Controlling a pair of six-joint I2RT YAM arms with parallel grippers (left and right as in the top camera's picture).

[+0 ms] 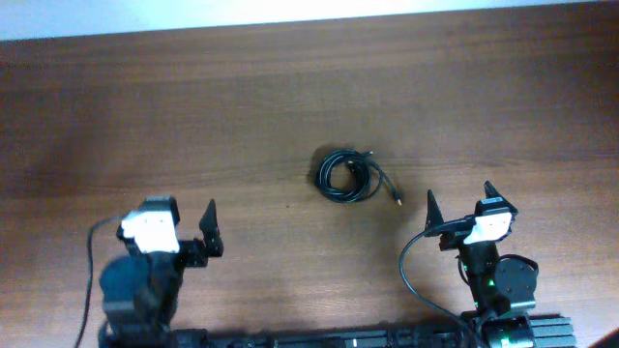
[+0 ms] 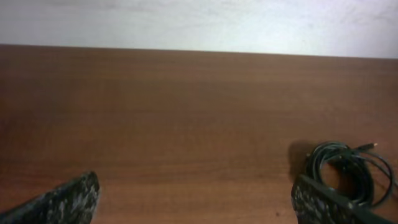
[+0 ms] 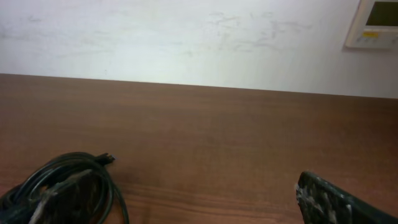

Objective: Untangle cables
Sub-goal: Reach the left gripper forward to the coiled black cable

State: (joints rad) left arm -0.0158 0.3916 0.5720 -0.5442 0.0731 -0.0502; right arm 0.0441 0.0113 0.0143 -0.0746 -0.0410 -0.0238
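The cables (image 1: pixel 346 177) lie as one small black coil on the brown wooden table (image 1: pixel 242 116), just right of centre, with one plug end trailing toward the right front. My left gripper (image 1: pixel 179 220) is open and empty near the front left, well apart from the coil. My right gripper (image 1: pixel 461 201) is open and empty to the right front of the coil, also apart from it. The left wrist view shows the coil (image 2: pixel 345 171) behind the right finger of my left gripper (image 2: pixel 193 204). The right wrist view shows the coil (image 3: pixel 62 186) at the lower left of my right gripper (image 3: pixel 193 205).
A pale wall (image 3: pixel 186 37) runs behind the table's far edge, with a white wall control panel (image 3: pixel 376 22) at the upper right. Thick black arm wires loop by each arm base at the front (image 1: pixel 411 271).
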